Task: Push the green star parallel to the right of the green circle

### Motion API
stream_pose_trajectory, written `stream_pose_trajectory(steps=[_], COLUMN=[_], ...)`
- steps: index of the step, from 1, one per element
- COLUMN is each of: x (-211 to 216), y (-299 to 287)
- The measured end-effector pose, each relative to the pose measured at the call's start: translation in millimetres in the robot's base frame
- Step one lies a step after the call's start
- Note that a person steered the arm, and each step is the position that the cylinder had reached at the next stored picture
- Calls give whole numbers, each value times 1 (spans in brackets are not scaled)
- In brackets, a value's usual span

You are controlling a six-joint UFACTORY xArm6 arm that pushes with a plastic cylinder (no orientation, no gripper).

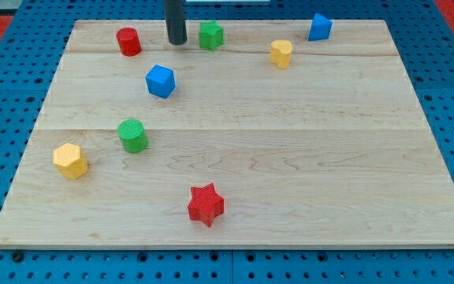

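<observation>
The green star (210, 35) lies near the view's top edge of the wooden board (306, 158), a little left of centre. The green circle (133, 135) stands at the view's left, below the middle. My tip (177, 42) comes down from the view's top and rests just left of the green star, with a small gap between them. The tip is far above and to the right of the green circle.
A red cylinder (128, 41) sits left of the tip. A blue block (161, 80) lies below the tip. A yellow block (281, 54) and a blue block (319, 28) are at the top right. A yellow hexagon (71, 160) and a red star (205, 204) lie lower down.
</observation>
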State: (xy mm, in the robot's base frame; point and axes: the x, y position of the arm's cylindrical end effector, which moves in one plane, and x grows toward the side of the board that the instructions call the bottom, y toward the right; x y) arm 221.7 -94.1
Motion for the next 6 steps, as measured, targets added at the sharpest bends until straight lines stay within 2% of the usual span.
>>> stream_pose_trajectory(steps=[1,2,5,6], x=[-29,-22,170,157], y=[8,60,85,63])
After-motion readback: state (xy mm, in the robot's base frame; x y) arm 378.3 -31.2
